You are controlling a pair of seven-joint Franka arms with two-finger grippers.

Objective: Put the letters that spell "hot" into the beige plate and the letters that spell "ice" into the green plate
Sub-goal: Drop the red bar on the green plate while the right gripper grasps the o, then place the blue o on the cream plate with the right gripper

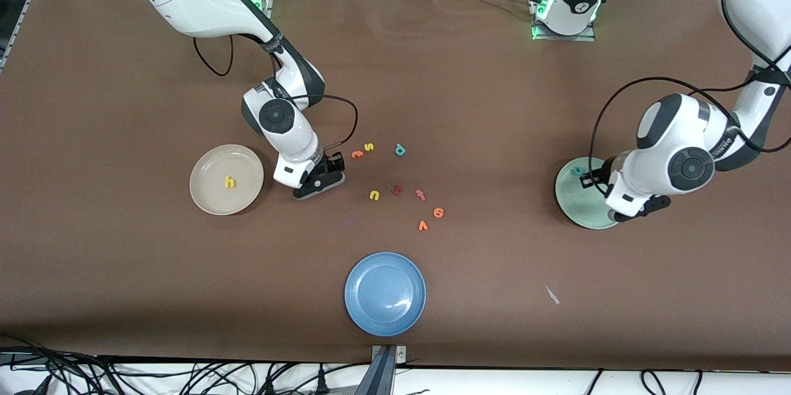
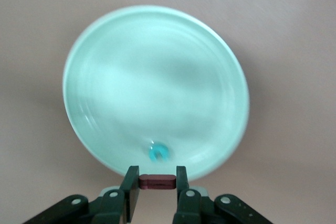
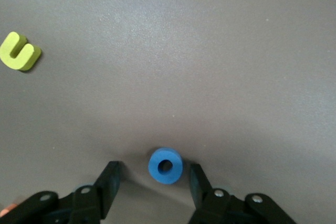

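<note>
Blue o [image 3: 166,166] sits between right tool [image 3: 153,181] fingers.

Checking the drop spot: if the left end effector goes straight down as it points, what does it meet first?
Probably the green plate: the left end effector, clamping the dark red i, hangs over its rim near the teal c.

green plate [image 1: 571,206]: in the front view the left arm's wrist covers the part toward the left arm's end of the table; the rim shows only on the other part.
teal c [image 2: 157,152]: blurred in the left wrist view, its shape barely readable; it lies in the green plate near the rim.
blue o [image 3: 166,166]: hidden in the front view under the right gripper [image 3: 153,183], beside the beige plate [image 1: 207,194].
right gripper fingers [image 3: 109,182]: tips cut off low in the right wrist view.
small letters [image 1: 395,188]: between the beige plate and green plate, several too small to name surely.
</note>
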